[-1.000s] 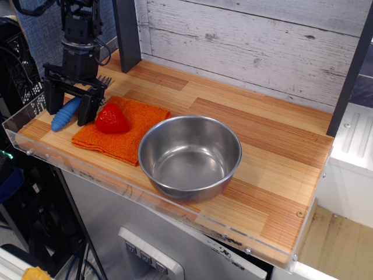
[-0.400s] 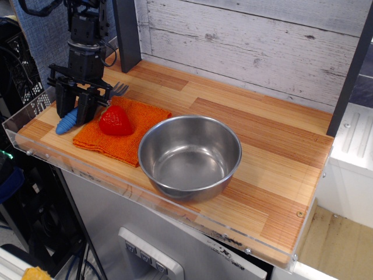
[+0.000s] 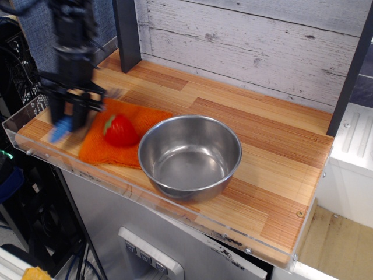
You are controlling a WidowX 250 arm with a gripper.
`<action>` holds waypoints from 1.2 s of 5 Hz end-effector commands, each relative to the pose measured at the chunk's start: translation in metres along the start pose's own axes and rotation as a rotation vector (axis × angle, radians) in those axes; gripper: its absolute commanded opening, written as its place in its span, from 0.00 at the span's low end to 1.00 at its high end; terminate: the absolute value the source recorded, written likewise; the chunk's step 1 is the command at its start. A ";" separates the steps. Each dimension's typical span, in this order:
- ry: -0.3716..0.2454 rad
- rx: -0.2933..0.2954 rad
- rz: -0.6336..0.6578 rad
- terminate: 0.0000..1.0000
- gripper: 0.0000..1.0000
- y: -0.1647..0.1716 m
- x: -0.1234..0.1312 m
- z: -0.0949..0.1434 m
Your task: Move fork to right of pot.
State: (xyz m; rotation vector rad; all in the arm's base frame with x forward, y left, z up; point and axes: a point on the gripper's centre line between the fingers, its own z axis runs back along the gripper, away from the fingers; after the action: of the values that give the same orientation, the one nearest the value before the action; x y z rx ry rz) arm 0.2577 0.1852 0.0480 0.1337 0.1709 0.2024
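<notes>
Clearly the gripper (image 3: 69, 114) sits at the far left end of the wooden counter (image 3: 280, 157), its dark fingers drawn close around the blue handle of the fork (image 3: 61, 129), which shows as a smear of blue between and below them; motion blur keeps me from saying for certain that the grip is firm, though it looks closed on the handle. The fork is thus at the left edge, beside the orange cloth (image 3: 108, 149), well apart from the open counter right of the steel pot (image 3: 189, 154). I judge the fork light and stiff, its thick plastic handle the natural place to hold, near the middle so it does not tip. A red toy strawberry (image 3: 119, 129) rests on the cloth, close to the pot's rim. The tines are only a faint grey blur near the cloth's far edge, and the arm's upper part is cut off by the frame.
</notes>
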 end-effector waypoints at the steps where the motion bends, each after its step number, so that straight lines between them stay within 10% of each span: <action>1: -0.263 0.070 0.058 0.00 0.00 -0.014 -0.052 0.104; 3: -0.252 -0.060 -0.253 0.00 0.00 -0.115 -0.023 0.120; 6: -0.081 -0.129 0.118 0.00 0.00 -0.264 0.018 0.104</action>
State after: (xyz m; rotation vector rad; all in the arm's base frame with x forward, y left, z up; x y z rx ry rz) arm 0.3434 -0.0816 0.0925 0.0478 0.1120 0.3401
